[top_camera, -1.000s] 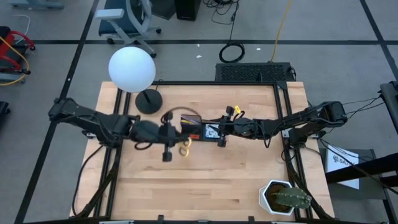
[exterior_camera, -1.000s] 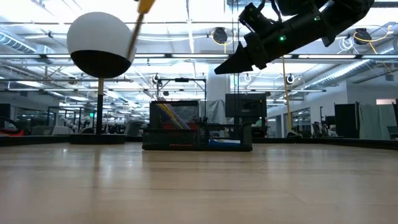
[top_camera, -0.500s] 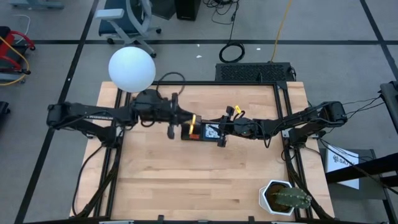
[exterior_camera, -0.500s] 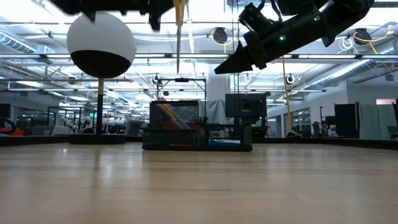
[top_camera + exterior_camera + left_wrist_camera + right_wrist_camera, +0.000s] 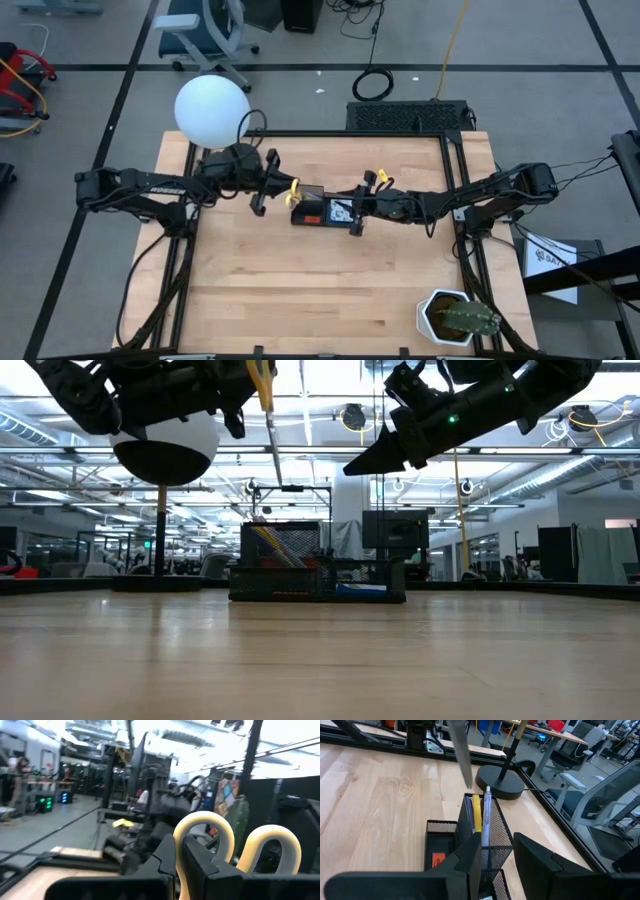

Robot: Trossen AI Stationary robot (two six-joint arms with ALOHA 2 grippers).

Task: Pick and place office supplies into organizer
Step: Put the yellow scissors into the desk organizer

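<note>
The left gripper (image 5: 278, 186), clamped on yellow-handled steel scissors (image 5: 266, 410), holds them blades-down above the black mesh organizer (image 5: 316, 565). The right gripper (image 5: 362, 463) hangs open-jawed beside it. A tilted descent could snag the blades on the mesh rim or the pens (image 5: 479, 815) inside.

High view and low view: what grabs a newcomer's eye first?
The left gripper, shut on the yellow-handled scissors, holds them blade-down in the air above the small black mesh organizer at mid-table. The right gripper hovers open on the organizer's other side, holding nothing. A big white globe lamp stands at the table's far left corner.
</note>
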